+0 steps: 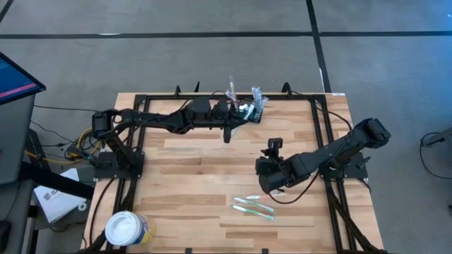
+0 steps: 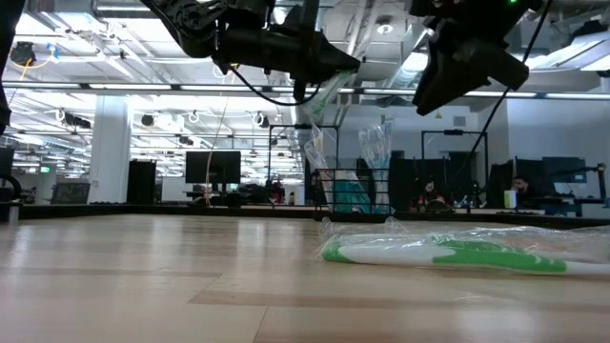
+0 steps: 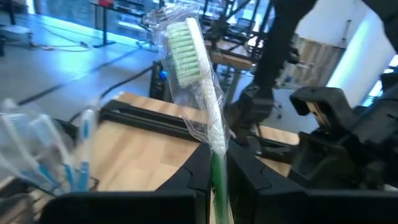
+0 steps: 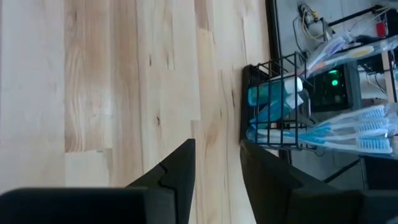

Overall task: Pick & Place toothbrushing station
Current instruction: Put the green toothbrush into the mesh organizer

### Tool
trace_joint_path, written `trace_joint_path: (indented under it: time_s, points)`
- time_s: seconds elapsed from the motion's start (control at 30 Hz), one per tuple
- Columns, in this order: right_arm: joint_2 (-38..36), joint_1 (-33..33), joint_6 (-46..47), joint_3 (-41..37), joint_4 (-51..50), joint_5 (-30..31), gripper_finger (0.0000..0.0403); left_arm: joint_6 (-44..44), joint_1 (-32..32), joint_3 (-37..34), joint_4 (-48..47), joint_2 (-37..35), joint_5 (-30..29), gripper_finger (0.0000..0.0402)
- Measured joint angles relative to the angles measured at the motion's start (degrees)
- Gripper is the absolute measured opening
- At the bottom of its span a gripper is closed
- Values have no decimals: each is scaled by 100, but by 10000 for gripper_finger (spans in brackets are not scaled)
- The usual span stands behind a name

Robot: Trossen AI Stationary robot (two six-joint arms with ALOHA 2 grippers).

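The toothbrushing station (image 1: pixel 256 113), a small black wire caddy, stands at the table's far edge with wrapped blue toothbrushes (image 4: pixel 348 134) sticking out of it. Right beside it, on its left, my left gripper (image 1: pixel 242 111) is shut on a green toothbrush (image 3: pixel 199 81) in clear wrap. More wrapped green toothbrushes (image 1: pixel 254 207) lie flat on the table near the front. Just above and beyond them hangs my right gripper (image 1: pixel 272 185), open, with nothing between its fingers (image 4: pixel 180 168). It faces the caddy (image 4: pixel 273 112) across bare wood. My left gripper pinches the green toothbrush's handle (image 3: pixel 217 163) between its two fingers (image 3: pixel 245 168), through the clear wrap. The brush runs out past the fingertips, with the bristle head (image 3: pixel 181 50) at the free end. It is lifted clear of the table, close to the caddy's blue brushes (image 3: pixel 37 149).
A round white tub (image 1: pixel 128 228) stands at the table's near left corner. A black frame rail (image 1: pixel 318 106) runs round the table's edges. The wood between the caddy and the lying toothbrushes (image 2: pixel 448 253) is bare. A monitor (image 1: pixel 14 77) stands off the table to the left.
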Motion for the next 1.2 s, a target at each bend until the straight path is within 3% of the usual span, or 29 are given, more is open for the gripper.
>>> trace_joint_path:
  time_s: [0.1, 0.3, 0.6, 0.83, 1.2]
  points:
    - [0, -3, 51, -37, 1, 9, 117, 31, 73, -67, 289, 0, -75, 17]
    - [0, -29, 69, -38, 27, 11, 116, -166, 343, -749, 1781, 4, -113, 17]
    - [-64, -234, 69, -300, 614, -5, 116, 262, 379, -1276, 3281, 2, -673, 17]
    - [-911, -378, 41, -1287, 1839, -260, 116, 659, 475, -1283, 3523, 75, -1022, 17]
    - [-2391, -357, -58, -2309, 2699, -452, 116, 766, 785, -911, 4962, 1446, -1753, 18]
